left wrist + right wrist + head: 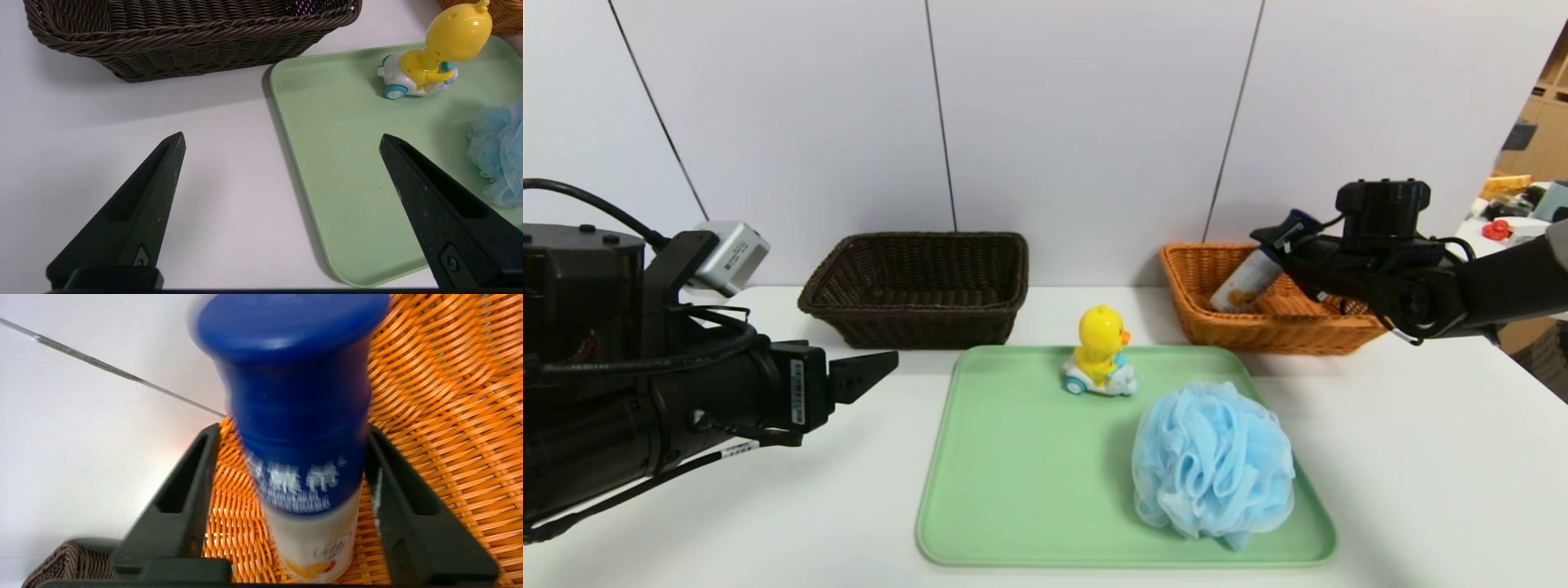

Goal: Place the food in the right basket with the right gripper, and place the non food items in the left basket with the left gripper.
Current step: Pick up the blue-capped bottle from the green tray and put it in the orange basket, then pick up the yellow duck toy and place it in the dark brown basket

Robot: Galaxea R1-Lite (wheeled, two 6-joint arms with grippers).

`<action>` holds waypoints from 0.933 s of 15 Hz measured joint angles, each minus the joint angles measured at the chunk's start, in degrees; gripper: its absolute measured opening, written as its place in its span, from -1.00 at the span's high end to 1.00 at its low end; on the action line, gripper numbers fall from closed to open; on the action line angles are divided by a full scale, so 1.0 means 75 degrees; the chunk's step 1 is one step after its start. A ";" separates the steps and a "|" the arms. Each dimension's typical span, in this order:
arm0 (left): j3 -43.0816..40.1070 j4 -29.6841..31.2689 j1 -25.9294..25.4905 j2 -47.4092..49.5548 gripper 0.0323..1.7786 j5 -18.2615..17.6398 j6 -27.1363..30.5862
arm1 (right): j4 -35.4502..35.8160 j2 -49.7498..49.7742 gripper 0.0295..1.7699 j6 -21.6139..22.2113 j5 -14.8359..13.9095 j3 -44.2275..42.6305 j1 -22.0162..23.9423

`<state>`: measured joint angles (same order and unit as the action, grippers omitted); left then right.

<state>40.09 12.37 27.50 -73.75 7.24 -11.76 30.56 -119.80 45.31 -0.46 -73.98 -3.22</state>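
Observation:
The food (1245,282), a slim container with a blue top and white body, leans tilted inside the orange right basket (1258,335). My right gripper (1278,237) is at its blue cap. In the right wrist view the right gripper (292,430) is open around the food (298,416), and a gap shows beside one finger. The yellow duck toy (1100,351) and the light-blue pouf (1213,461) sit on the green tray (1013,474). My left gripper (874,371) hangs open and empty over the table, left of the tray. The dark left basket (915,318) stands behind it.
In the left wrist view the left gripper (282,139) spans the tray's near corner (347,163), with the duck (433,61), the pouf (498,151) and the dark basket (184,41) beyond. White wall panels stand close behind both baskets. Shelves with clutter stand at the far right (1515,204).

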 joint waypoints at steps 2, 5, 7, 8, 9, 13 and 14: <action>-0.0007 0.0000 0.0000 0.0003 -0.90 0.0000 -0.0003 | 0.0000 0.0002 -0.46 -0.0011 0.0000 -0.0003 -0.0008; -0.0047 0.0000 0.0000 0.0003 -0.90 0.0000 -0.0044 | -0.0003 0.0130 -0.61 -0.0041 -0.0044 -0.0003 -0.0161; -0.0055 0.0003 0.0000 0.0007 -0.90 0.0000 -0.0049 | -0.0007 0.0445 -0.68 -0.0213 -0.0052 0.0020 -0.0346; -0.0059 0.0003 0.0000 0.0007 -0.90 0.0000 -0.0049 | -0.0015 0.0658 -0.71 -0.0408 -0.0076 0.0055 -0.0484; -0.0062 0.0000 0.0000 0.0007 -0.90 0.0000 -0.0055 | -0.0018 0.0876 -0.74 -0.0666 -0.0143 0.0089 -0.0644; -0.0021 0.0010 0.0000 0.0011 -0.90 0.0000 -0.0062 | -0.0029 0.1928 -0.82 -0.2874 -0.0740 0.0332 -0.1547; -0.0003 0.0010 0.0000 0.0021 -0.90 0.0003 -0.0059 | -0.0033 0.2220 -0.83 -0.3617 -0.0798 0.0463 -0.1705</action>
<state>40.07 12.45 27.50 -73.59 7.27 -12.20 30.32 -103.14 18.19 -6.45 -70.51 -16.01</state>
